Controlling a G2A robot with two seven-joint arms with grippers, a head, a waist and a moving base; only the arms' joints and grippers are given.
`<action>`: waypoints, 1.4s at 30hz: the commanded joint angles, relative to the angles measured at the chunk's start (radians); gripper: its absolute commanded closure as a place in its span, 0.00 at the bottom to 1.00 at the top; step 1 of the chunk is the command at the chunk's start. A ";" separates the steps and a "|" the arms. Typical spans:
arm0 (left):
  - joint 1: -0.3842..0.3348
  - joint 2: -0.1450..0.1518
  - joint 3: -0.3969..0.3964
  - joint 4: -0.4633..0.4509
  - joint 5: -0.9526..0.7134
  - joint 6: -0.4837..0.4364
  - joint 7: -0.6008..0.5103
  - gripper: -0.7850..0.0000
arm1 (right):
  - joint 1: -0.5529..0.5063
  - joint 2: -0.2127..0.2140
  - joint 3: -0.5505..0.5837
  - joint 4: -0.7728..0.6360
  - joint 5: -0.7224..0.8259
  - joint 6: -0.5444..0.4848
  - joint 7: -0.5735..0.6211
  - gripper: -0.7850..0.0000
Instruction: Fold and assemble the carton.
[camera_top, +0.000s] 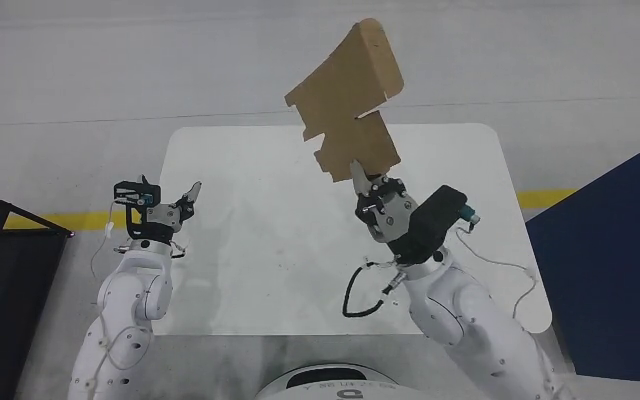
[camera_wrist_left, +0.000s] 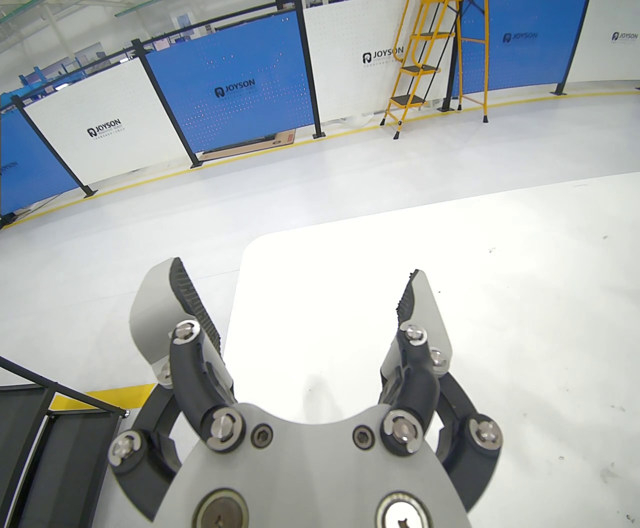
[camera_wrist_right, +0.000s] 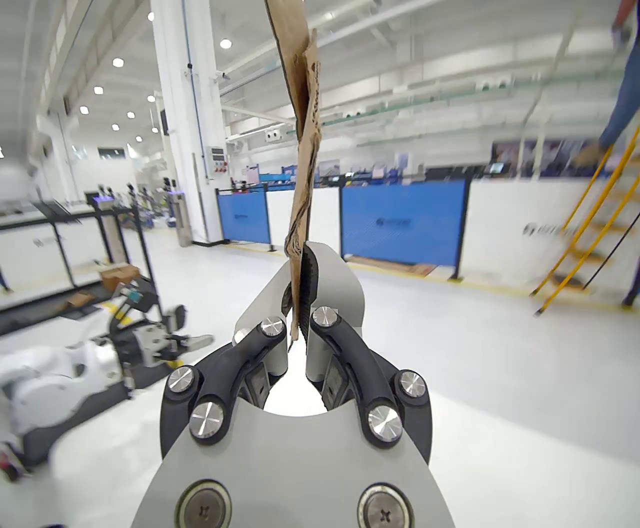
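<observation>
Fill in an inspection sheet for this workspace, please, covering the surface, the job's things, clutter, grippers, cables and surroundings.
Surface: white table, a few small dark specks on its top.
Job's things: carton, a flat cardboard blank not yet folded, held up off the table near its far edge.
Clutter: nothing seen.
Grippers: right gripper shut on the carton's lower edge; left gripper open, holding nothing, over the table's left edge.
Cables: black cable loops loosely below the right arm's wrist, above the tabletop.
Surroundings: blue and white fence panels and a yellow stepladder stand on the floor beyond the table.
</observation>
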 joint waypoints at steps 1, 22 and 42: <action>0.000 0.000 0.000 0.000 0.000 0.000 0.000 0.00 | -0.005 -0.005 -0.004 -0.011 0.131 -0.028 0.001 1.00; 0.000 0.000 0.000 0.000 0.000 0.000 0.000 0.00 | -0.047 -0.025 0.017 -0.028 0.366 -0.120 -0.115 1.00; 0.000 0.000 0.000 0.000 0.000 0.000 0.000 0.00 | 0.007 0.006 0.140 -0.043 -0.238 -0.287 -0.004 1.00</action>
